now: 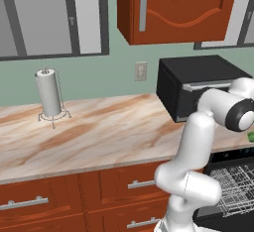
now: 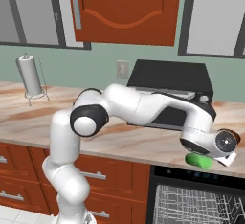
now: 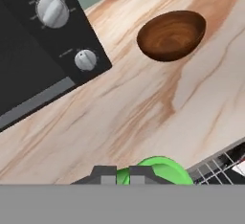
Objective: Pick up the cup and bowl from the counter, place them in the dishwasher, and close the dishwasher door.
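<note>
Left base view: showing at the right edge of the frame, a sliver of the green cup [image 1: 251, 136] peeking out just behind the arm's dark joint, above the dishwasher [image 1: 233, 186] standing open at lower right, its pale wire rack exposed. Sitting at right on the marbled worktop [image 1: 99, 137], a black toaster oven [image 1: 198, 85]; standing at left, a paper towel roll [image 1: 48, 93].

Right base view: reaching toward the lower right of the frame, with the claw [image 2: 210, 160] at the worktop's front edge. Lying tipped on its side there, directly under the wrist, the cup [image 2: 198, 161], right above the open dishwasher [image 2: 196, 199].

Hand view: pinching the cup's [image 3: 160, 170] rim at bottom centre, fingertips [image 3: 106, 175] pressed nearly together on it. Lying toward the upper right of the frame, well apart from the claw, a brown wooden bowl [image 3: 171, 35] on the worktop [image 3: 119, 122]. Filling the upper left, the toaster oven's [image 3: 43, 46] knobbed panel. Showing at lower right, a corner of the wire rack [image 3: 222, 163].
</note>
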Motion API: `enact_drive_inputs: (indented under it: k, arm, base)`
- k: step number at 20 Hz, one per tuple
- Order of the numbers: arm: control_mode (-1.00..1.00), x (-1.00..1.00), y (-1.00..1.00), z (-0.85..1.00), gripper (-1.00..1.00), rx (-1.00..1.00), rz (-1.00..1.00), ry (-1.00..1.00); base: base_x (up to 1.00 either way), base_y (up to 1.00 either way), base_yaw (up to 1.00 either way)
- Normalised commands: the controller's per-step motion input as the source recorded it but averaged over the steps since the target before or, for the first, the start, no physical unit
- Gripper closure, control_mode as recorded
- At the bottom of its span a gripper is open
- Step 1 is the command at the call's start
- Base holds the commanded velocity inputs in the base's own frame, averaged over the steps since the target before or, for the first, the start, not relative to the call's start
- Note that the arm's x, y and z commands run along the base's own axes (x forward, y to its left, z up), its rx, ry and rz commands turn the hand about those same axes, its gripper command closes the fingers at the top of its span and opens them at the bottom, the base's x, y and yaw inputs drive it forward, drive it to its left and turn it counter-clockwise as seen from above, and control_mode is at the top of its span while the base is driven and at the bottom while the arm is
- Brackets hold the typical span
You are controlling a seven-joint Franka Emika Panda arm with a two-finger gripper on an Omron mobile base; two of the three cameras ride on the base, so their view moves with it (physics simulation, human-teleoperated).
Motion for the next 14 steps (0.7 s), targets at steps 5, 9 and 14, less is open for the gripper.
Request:
enact_drive_inputs:
  k: [5,9,14]
  arm:
    - [-1.00,-0.41,-0.02,-0.10,1.00,0.55,-0.14,0.00]
    - [-1.00,-0.40,-0.08,-0.31,1.00,0.52,-0.14,0.00]
    - [-1.00,-0.23,-0.01,-0.61,1.00,0.18,-0.15,0.01]
  base:
    - [0.00,0.00,0.00]
    - [0.00,0.00,0.00]
    - [0.00,0.00,0.00]
